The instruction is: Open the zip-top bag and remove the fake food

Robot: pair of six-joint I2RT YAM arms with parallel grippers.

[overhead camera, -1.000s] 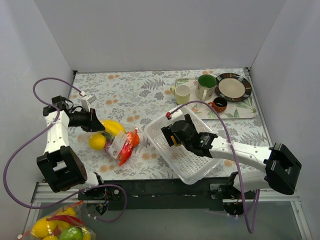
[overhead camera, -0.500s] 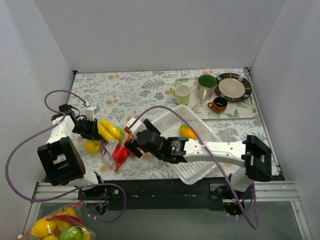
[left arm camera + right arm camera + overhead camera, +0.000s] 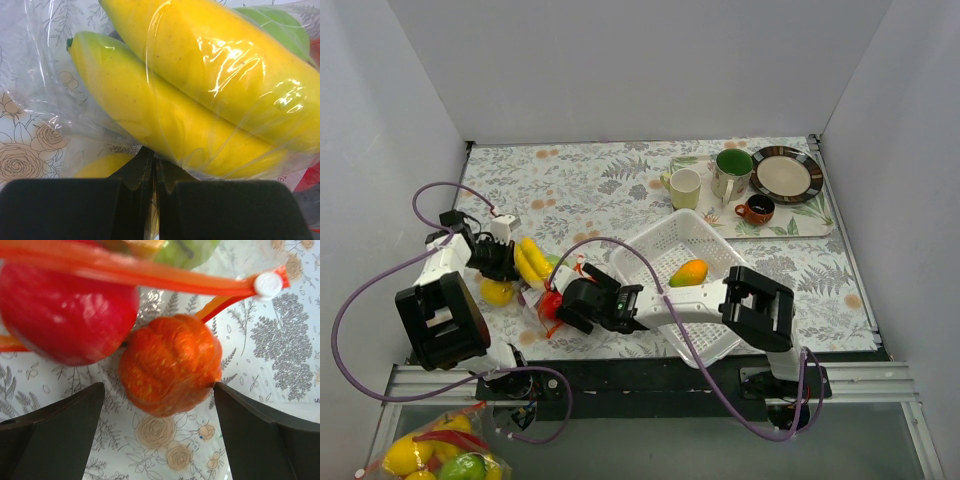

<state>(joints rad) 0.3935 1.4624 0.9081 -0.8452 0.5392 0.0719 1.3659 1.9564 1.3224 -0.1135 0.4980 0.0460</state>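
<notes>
Floral cloth (image 3: 590, 190) between pale walls (image 3: 620, 70); at nine o'clock left gripper (image 3: 154, 170) pinches bag (image 3: 40, 100), right gripper (image 3: 558, 308) gapes.

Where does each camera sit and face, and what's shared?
Top external: above and behind, down on floral table; left arm, right arm show.
Left wrist: on left arm, past shut fingers at yellow plastic bananas in clear zip-top bag.
Right wrist: on right arm, down between open fingers at orange ridged plastic fruit.
All share that bag.
</notes>
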